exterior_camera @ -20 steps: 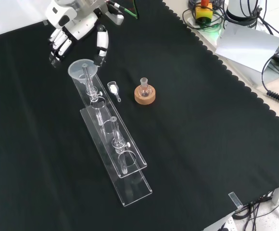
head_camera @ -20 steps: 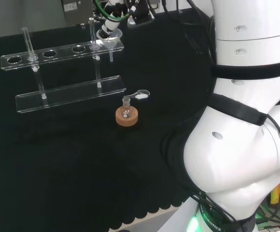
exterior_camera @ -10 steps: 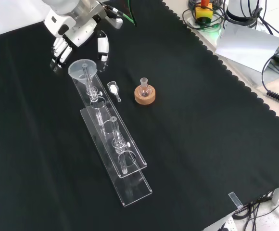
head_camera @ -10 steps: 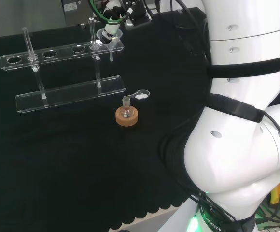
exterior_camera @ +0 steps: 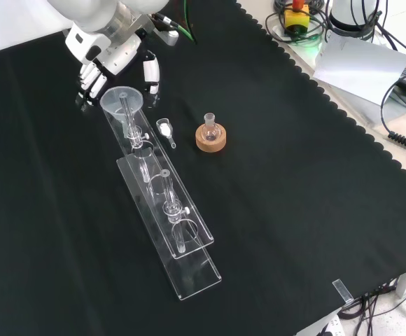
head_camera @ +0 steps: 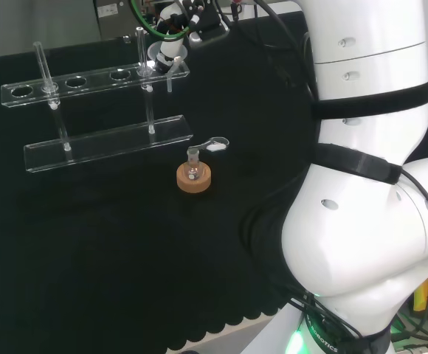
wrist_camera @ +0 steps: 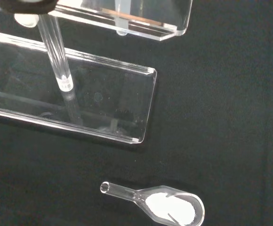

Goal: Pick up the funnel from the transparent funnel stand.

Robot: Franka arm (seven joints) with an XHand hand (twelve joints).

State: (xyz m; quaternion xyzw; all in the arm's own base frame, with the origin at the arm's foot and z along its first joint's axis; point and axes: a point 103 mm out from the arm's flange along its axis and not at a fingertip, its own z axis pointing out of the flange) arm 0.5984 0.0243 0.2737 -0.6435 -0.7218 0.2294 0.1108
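Observation:
A clear funnel [exterior_camera: 121,98] sits in the end hole of the transparent stand [exterior_camera: 189,234], its stem hanging below the upper shelf. In the head view the funnel [head_camera: 160,54] is at the right end of the stand [head_camera: 88,81], partly behind the hand [head_camera: 174,35]. The black and white hand [exterior_camera: 103,54] hovers just beyond the funnel's rim in the front view. Its fingers [exterior_camera: 89,75] hang on one side and its thumb [exterior_camera: 151,72] on the other, spread and relaxed, holding nothing. The wrist view looks down on the stand's base plate [wrist_camera: 108,101] and a post [wrist_camera: 56,52].
A small flask on a cork ring [exterior_camera: 211,135] stands to the right of the stand in the front view. A glass spoon with white powder [exterior_camera: 165,129] lies between them, also close in the wrist view [wrist_camera: 167,206]. The arm's white links [head_camera: 369,184] rise at the head view's right.
The hand has come closer to the funnel, its fingers and thumb now straddling the rim's far side. Funnel, stand, flask and spoon have not moved.

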